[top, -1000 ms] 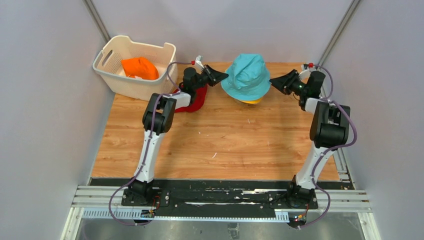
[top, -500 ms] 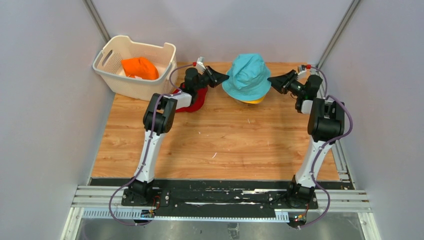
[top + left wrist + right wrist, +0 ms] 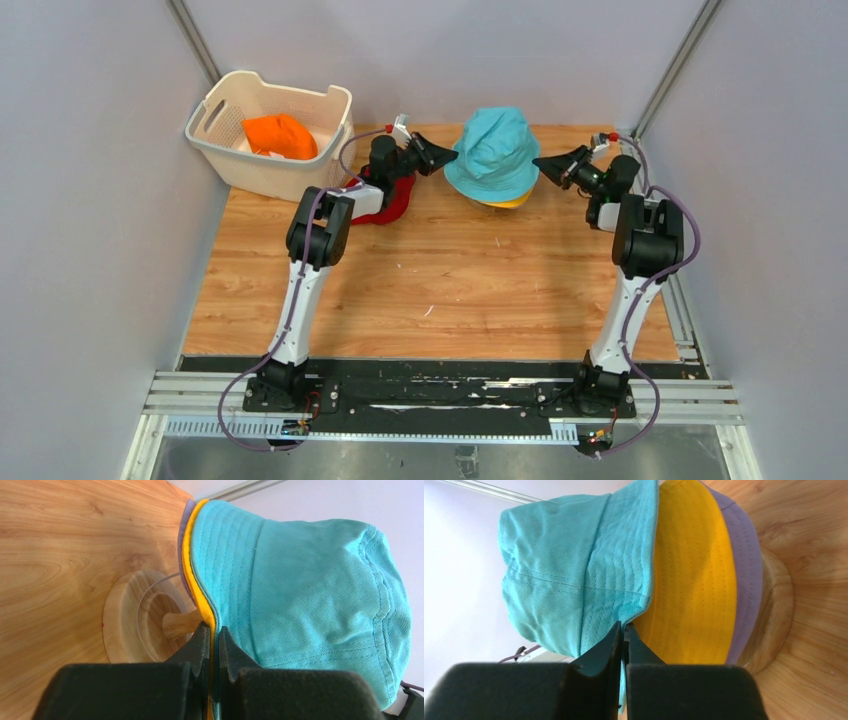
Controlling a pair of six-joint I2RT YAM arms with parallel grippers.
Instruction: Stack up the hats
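At the far middle of the counter [image 3: 440, 290], the teal hat [image 3: 497, 150] sits crown-up over a wooden stand [image 3: 122, 625]. The yellow hat [image 3: 694, 580] is nested directly beneath it and the lavender hat [image 3: 748, 565] beneath that, their three brims layered one inside another. From the top view only a sliver of yellow brim peeks out under the teal on the near side. The left end effector [image 3: 214, 647] meets the stack from its left. Its wrist view shows the two fingers drawn almost together, with the yellow brim edge and the teal brim beside it running into the thin slit between them, so it is clamped on the brims. The right end effector [image 3: 624, 637] meets the stack from the opposite side, its fingers pressed together on the edge of the teal brim; whether the yellow brim just beside them is caught too I cannot tell. The stand's round base rests on the counter under the hats, and its stem shows below the brims in the left wrist view. The red hat [image 3: 398, 198] lies on the counter left of the stack, partly hidden under the left arm [image 3: 320, 230]. The orange hat [image 3: 280, 135] lies inside the white basket [image 3: 262, 178] at the far left corner, well apart from the stack
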